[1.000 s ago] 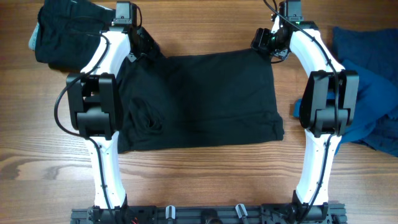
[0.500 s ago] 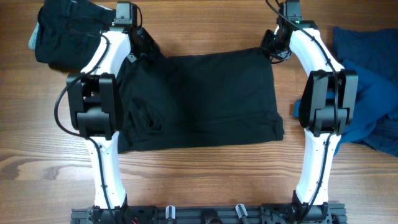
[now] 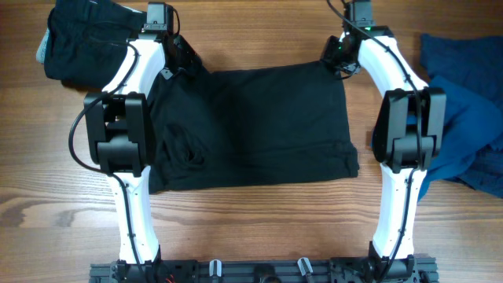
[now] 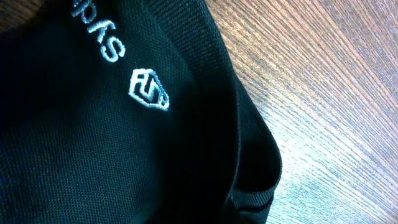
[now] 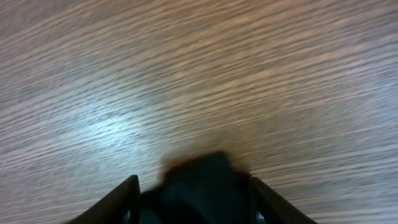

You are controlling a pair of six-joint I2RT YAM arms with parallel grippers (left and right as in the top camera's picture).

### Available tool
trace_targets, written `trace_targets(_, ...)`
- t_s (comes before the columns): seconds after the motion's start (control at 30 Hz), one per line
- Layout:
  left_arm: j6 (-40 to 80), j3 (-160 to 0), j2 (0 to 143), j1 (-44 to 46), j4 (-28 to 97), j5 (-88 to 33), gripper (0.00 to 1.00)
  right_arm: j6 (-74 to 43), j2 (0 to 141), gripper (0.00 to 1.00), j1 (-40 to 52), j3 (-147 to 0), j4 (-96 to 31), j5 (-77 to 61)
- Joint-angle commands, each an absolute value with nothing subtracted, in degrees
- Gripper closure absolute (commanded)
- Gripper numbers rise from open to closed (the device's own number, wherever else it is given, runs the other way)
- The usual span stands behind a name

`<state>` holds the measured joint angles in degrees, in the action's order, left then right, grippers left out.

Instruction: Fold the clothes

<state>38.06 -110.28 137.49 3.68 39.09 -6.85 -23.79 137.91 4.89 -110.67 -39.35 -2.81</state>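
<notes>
Fingers of left gripper [image 3: 179, 63] closed at far-left corner of black shirt [image 3: 267, 126], grip on cloth not visible. Stitched white mark [image 4: 148, 89] on fine knit. Right gripper [image 3: 336, 56] half apart around bunched black corner. Spread flat on wood-grain table [image 3: 259, 228], between black pile [image 3: 78, 47] and crumpled blue garment [image 3: 471, 134].

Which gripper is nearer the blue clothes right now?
Right. The right gripper is at the black shirt's far right corner, on the side where the blue clothes lie. The left gripper is at the shirt's far left corner, the whole shirt's width farther off.
</notes>
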Motion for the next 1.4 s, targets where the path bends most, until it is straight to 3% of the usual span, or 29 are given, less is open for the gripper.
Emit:
trace_targets(0.0,37.93,-111.44,138.56,3.9,39.64,-6.31,0.89,-26.89,141.16,0.44,7.31,-109.97,-40.4,-1.67)
trace_targets(0.17,37.78,-111.44,138.56,3.9,39.9,-6.31,0.88,-29.85,141.16,0.48,6.83,-109.97,-41.89,-0.75)
trace_targets(0.53,37.76,-111.44,138.54,3.84,39.86,-6.31,0.96,-30.13,141.12,0.96,6.28,-110.0,-43.2,3.92)
trace_targets(0.83,31.83,-111.44,136.22,4.01,41.21,-6.98,0.96,-30.13,139.61,0.96,4.45,-112.68,-48.42,3.9)
trace_targets(1.37,31.75,-111.44,125.78,4.01,49.06,-7.05,0.96,-26.89,131.22,0.96,3.79,-112.68,-55.35,1.69)
